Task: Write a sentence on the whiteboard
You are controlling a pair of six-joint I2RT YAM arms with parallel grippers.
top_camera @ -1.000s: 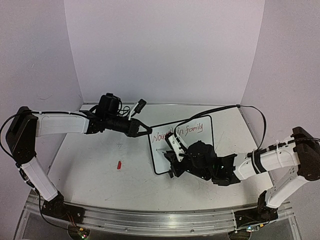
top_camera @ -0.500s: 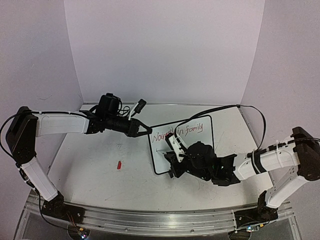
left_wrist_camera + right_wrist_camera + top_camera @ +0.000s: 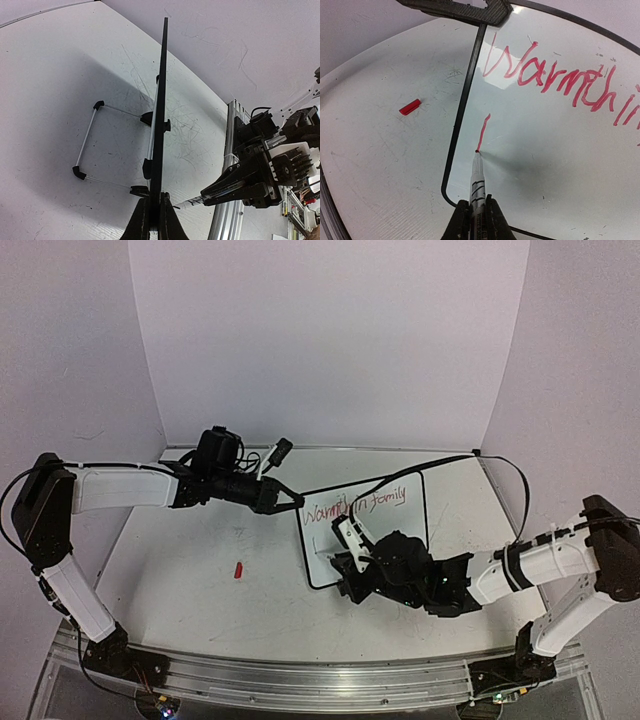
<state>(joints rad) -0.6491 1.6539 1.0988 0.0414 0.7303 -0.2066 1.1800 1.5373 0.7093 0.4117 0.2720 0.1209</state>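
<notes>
— Whereabouts of the whiteboard [image 3: 395, 518]?
— Centre of the overhead view, slightly right, propped on a wire stand [image 3: 90, 140] on the table [image 3: 180, 570]. Long edge running from mid-left up toward the upper right. Written face turned toward the bottom of the frame.

— And from the left wrist?
— Seen edge-on: a thin black line from bottom centre almost straight up to the top.

— Held?
— Yes. Left gripper [image 3: 155, 220] pinched tight on the black frame at the bottom centre of that view. In the overhead view, clamped at the board's upper-left corner.

— The sentence [image 3: 545, 75]?
— Red, reading "Warmth in" across the top of the right wrist view and sloping down to the right. "family" further along the same line in the overhead view. Below the "W", one short red stroke [image 3: 483, 131], nearly upright.

— Right gripper [image 3: 474, 215]?
— Closed narrow on a marker [image 3: 476, 180], bottom centre of its own view. Marker's long axis pointing straight up the frame. Tip touching the board at the stroke's lower end, just inside the board's left edge.

— Anything else?
— A small red piece [image 3: 238, 569] lying on the table left of the board, well apart.
</notes>
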